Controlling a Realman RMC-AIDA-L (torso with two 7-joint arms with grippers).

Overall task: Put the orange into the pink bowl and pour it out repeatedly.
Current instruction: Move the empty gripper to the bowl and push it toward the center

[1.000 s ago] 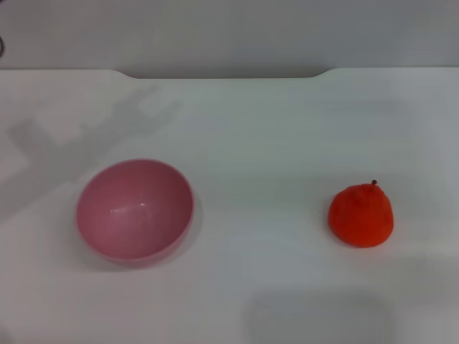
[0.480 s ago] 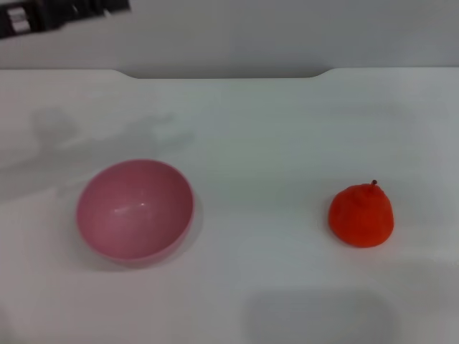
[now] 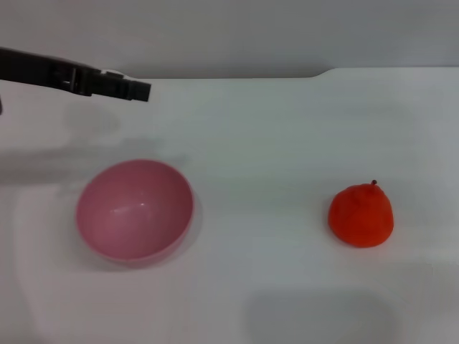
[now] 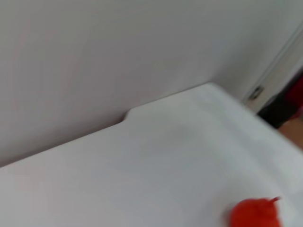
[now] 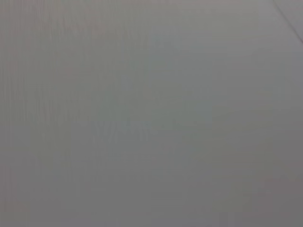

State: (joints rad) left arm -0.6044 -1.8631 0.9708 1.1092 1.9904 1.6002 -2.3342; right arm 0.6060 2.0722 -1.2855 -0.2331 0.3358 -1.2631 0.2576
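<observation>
The orange (image 3: 361,215) rests on the white table (image 3: 272,143) at the right, stem nub up; the left wrist view also catches the orange (image 4: 255,213). The pink bowl (image 3: 135,210) stands upright and empty at the left. My left gripper (image 3: 133,89) reaches in from the left edge, above and behind the bowl, touching nothing. Its dark fingers point right; I cannot see whether they are apart. The right gripper is out of view.
The table's back edge (image 3: 229,74) has a shallow notch against a pale wall. A faint grey shadow (image 3: 319,315) lies on the table near the front. The right wrist view shows only a blank grey surface.
My left arm has come in from the upper left corner, moving down and to the right, now over the table behind the bowl. Bowl and orange have not moved.
</observation>
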